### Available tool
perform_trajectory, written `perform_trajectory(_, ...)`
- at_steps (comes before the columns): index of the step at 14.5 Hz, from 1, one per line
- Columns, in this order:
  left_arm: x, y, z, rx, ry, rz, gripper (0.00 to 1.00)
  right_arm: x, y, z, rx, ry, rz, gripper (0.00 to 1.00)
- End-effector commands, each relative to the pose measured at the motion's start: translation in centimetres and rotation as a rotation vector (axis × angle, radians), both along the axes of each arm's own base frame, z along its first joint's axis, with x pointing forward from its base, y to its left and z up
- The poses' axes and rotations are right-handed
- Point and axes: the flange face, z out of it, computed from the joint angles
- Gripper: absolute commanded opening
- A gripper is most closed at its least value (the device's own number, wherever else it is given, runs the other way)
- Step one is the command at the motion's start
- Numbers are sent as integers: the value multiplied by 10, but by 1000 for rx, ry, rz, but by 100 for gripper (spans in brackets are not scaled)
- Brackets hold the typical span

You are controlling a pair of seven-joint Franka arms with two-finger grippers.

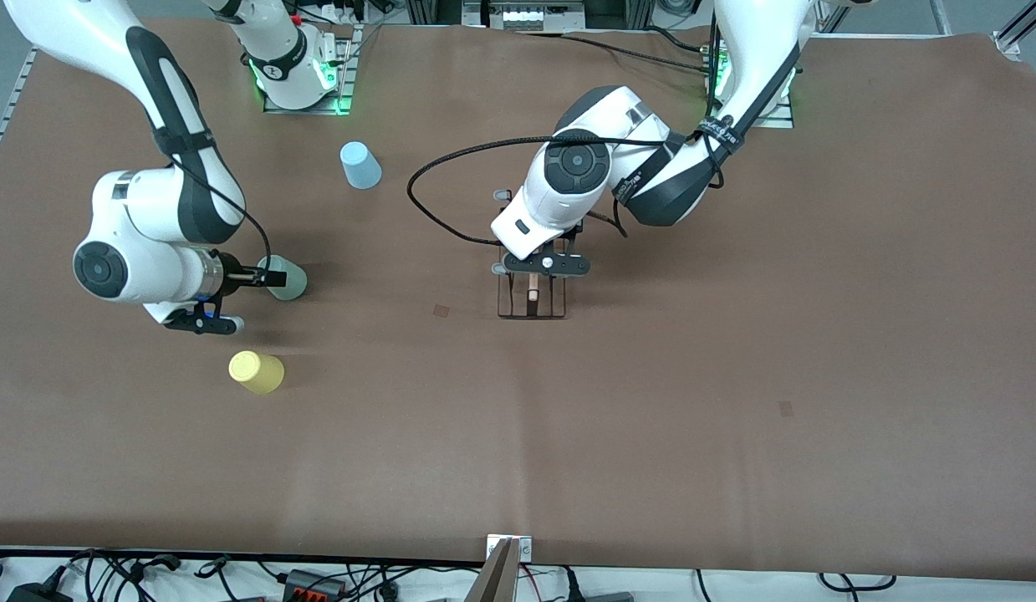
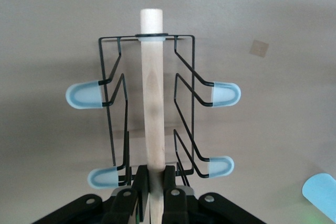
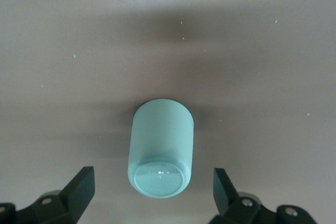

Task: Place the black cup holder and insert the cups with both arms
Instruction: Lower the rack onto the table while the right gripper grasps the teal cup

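Left claw (image 2: 152,192) clamps tight on the wooden bar (image 2: 152,103) of the black cup rack (image 1: 530,301), which stands mid-table with its pale-tipped pegs (image 2: 84,96) sticking out sideways. Right claw (image 3: 155,187) hangs low and wide open, fingers (image 3: 81,184) either side of the green cup (image 1: 288,278), not touching it. From that cup, the yellow cup (image 1: 256,371) sits at six o'clock, the blue cup (image 1: 360,165) at one o'clock near my right arm's base.

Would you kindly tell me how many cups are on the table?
3: blue cup nearest the robot bases, green cup at the right claw, yellow cup nearest the front camera.
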Motion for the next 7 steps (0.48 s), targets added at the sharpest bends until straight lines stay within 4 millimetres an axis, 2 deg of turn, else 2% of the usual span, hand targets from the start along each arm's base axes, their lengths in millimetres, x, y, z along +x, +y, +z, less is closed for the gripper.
perform_trajectory(1,4,-7,0,14,-8,38,0,-23,0,-17,11,-60,6,100)
perform_trajectory(7,8,-4,-13,22,11,52,0,-29,0,-29,10,-49,-4,100)
